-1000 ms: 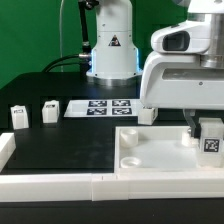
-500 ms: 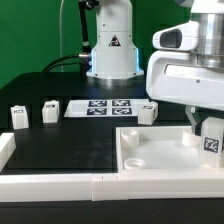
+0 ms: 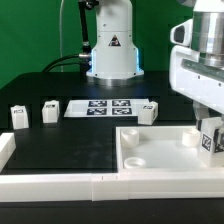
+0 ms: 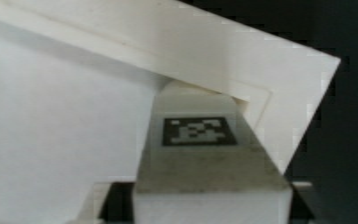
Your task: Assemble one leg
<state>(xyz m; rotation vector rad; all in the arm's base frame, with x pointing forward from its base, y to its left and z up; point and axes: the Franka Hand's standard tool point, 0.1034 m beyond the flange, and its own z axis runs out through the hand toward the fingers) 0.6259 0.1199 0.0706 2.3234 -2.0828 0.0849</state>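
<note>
My gripper (image 3: pixel 210 128) is at the exterior view's right edge, shut on a white tagged leg (image 3: pixel 211 138) that it holds over the near right corner of the large white square panel (image 3: pixel 165 160). In the wrist view the leg (image 4: pixel 201 140) fills the space between my fingers (image 4: pixel 112 200), its tag facing the camera, above the panel's corner (image 4: pixel 274 85). Three more legs stand on the black table: two at the exterior view's left (image 3: pixel 19 117) (image 3: pixel 50 111) and one by the panel's far edge (image 3: pixel 148 112).
The marker board (image 3: pixel 100 106) lies flat behind the panel, in front of the arm's base (image 3: pixel 110 55). A white rail (image 3: pixel 50 183) runs along the table's front edge, with a short piece at the left (image 3: pixel 5 148).
My gripper has turned with the leg, and the hand now stands partly out of frame. The third leg by the panel's far edge has come into full view.
</note>
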